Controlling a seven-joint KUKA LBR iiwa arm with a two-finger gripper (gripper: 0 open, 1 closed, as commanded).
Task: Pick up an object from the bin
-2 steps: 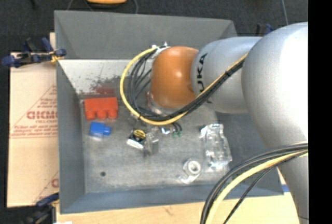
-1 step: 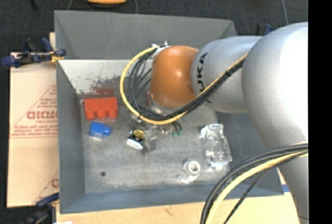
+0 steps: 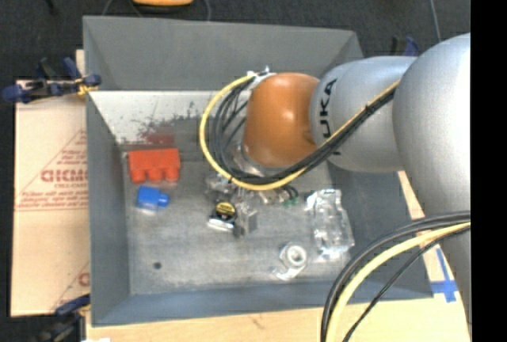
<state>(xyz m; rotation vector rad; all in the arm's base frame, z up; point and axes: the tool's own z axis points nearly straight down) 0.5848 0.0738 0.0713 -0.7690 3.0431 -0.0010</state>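
Observation:
My gripper [image 3: 236, 215] reaches down into the middle of the bin from under the orange wrist cover, its metal tip close to the floor. A small black and yellow thing [image 3: 224, 210] sits right at that tip; I cannot tell whether it is gripped or just lies beside it. A red toy brick [image 3: 154, 165] lies to the left near the back wall. A small blue cap-like piece [image 3: 151, 199] rests just in front of the brick.
A crumpled clear plastic package [image 3: 329, 223] lies at the right of the bin floor, with a small clear ring [image 3: 294, 256] in front of it. A small green bit [image 3: 290, 200] shows beside the gripper. The arm and its cables cover the bin's right rear.

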